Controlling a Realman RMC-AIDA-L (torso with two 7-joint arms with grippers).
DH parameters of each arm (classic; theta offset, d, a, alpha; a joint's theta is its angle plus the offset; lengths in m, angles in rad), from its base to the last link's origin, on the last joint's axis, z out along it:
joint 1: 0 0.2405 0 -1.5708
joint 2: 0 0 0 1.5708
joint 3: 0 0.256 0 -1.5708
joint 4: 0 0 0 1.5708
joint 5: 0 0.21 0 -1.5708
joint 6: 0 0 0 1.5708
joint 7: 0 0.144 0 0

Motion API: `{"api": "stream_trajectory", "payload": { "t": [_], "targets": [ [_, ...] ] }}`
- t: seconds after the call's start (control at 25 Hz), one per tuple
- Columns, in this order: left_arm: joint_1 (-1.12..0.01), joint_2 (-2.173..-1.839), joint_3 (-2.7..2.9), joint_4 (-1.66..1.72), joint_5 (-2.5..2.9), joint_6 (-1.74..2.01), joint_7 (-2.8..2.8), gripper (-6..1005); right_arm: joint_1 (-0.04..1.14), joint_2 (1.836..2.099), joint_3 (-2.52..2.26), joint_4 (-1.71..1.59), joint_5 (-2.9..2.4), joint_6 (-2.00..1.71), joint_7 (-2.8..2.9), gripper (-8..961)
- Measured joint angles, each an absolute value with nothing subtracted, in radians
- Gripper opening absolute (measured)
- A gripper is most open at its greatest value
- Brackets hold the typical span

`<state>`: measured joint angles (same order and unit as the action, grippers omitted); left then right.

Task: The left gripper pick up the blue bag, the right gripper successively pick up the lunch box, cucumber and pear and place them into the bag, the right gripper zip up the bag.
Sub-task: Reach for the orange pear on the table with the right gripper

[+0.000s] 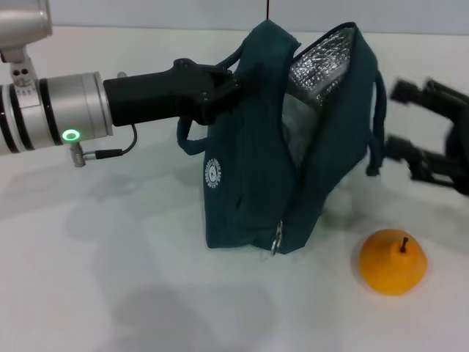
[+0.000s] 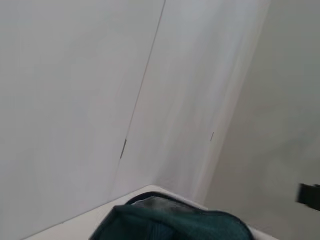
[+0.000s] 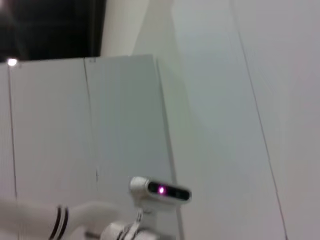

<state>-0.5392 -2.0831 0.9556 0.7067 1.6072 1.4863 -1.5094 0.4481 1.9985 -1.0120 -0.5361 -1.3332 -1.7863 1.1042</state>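
One pear [image 1: 393, 262] beside upright blue bag [image 1: 293, 147].

Upright teal bag [image 1: 256, 169], top unzipped, orange-yellow pear [image 1: 392, 262] beside its base

Top of the blue bag [image 2: 170, 222] at the frame's lower edge, pale wall panels [image 2: 100, 100] behind

Bag [image 1: 293, 139] upright on table [image 1: 110, 293] (centre), pear [image 1: 393, 262] front-right of it, right tool [image 1: 418, 128] beside bag
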Motion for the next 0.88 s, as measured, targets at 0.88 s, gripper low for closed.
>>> {"api": "stream_trajectory", "payload": {
  "t": [0.88],
  "targets": [
    [-0.519, -2.085, 0.968, 0.707, 1.617, 1.488, -1.507, 39, 0.243, 2.002, -1.000, -0.429, -1.542, -1.711, 0.823, 656]
  ]
}}
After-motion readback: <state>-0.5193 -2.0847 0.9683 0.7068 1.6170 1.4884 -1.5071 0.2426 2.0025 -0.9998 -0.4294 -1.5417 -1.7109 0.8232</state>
